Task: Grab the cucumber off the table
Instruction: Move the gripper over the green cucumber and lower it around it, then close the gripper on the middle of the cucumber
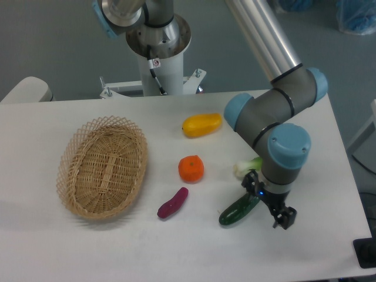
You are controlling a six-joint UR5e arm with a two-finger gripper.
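The dark green cucumber lies diagonally on the white table, front right of centre. Its upper right end is hidden under my gripper, which hangs just over that end. The gripper is open: one dark fingertip shows to the cucumber's right, the other finger above its far end. Nothing is held between them.
A wicker basket sits at the left. An orange, a yellow fruit and a small purple piece lie mid-table. A leafy vegetable's white stem peeks from behind the arm. The robot base stands at the back.
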